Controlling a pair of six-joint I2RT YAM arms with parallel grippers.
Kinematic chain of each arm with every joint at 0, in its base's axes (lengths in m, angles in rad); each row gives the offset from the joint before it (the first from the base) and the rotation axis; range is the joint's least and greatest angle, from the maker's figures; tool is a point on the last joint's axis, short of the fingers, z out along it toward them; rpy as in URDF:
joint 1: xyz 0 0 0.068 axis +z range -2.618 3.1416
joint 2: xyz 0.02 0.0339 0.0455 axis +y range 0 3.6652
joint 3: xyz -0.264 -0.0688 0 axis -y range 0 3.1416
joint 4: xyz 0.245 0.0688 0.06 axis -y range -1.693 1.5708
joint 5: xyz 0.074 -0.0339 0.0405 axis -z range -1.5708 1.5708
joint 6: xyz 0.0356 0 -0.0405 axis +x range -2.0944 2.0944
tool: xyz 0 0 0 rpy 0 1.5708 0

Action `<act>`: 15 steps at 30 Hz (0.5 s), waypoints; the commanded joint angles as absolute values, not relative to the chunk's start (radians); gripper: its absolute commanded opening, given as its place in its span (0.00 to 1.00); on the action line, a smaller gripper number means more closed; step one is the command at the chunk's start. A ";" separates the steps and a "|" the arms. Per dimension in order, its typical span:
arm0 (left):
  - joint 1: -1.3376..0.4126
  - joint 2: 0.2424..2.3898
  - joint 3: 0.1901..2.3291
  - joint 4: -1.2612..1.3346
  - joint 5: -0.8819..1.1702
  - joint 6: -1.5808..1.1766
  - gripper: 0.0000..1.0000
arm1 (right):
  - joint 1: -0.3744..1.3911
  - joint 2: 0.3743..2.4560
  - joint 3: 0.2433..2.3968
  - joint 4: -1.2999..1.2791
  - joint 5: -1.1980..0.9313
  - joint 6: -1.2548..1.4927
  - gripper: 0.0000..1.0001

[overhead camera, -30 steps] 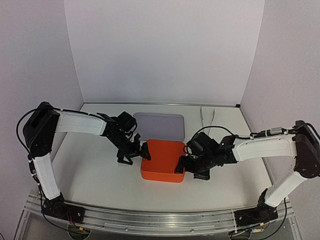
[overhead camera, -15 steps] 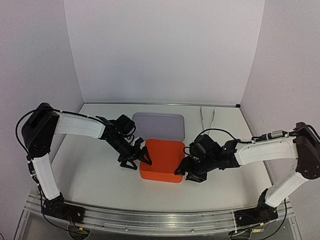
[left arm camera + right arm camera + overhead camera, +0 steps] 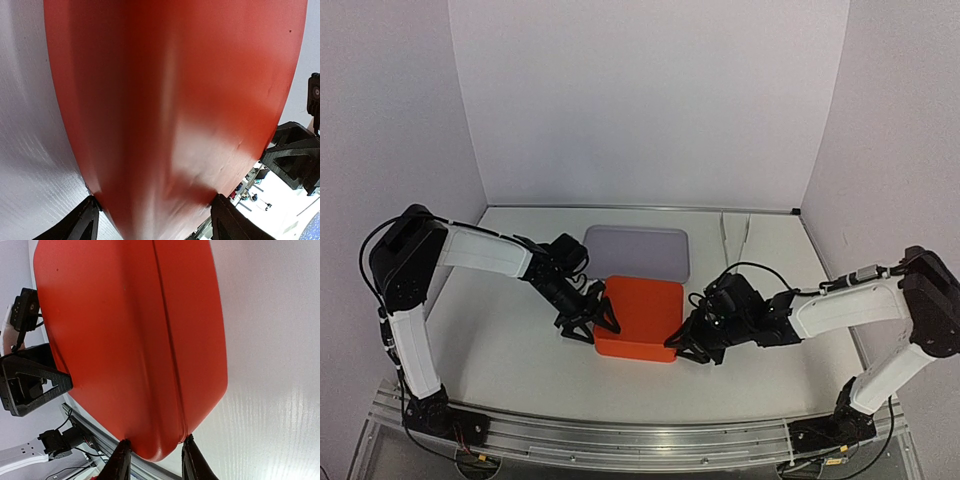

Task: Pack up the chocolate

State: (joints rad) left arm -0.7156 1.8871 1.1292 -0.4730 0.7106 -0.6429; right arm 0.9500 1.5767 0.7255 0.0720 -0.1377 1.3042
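Note:
No chocolate shows in any view. An orange box (image 3: 638,315) with its lid on lies mid-table. My left gripper (image 3: 592,322) holds the box's left near corner. In the left wrist view the orange box (image 3: 170,100) fills the frame and the left gripper (image 3: 155,200) has one finger pressed against each side of it. My right gripper (image 3: 682,345) is at the right near corner. In the right wrist view the right gripper (image 3: 155,441) has both fingertips against the rounded corner of the orange box (image 3: 130,340).
A flat grey tray (image 3: 638,250) lies just behind the box. Thin white upright pieces (image 3: 735,232) stand at the back right by the wall. White walls close the table on three sides. The metal rail (image 3: 640,440) runs along the near edge.
Both grippers have moved in on the box's near corners and narrowed onto them. The box has slid slightly left.

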 commanded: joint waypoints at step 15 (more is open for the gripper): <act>-0.764 2.086 1.120 -0.492 0.737 -0.581 0.66 | 0.958 1.942 0.551 0.154 -0.115 1.626 0.00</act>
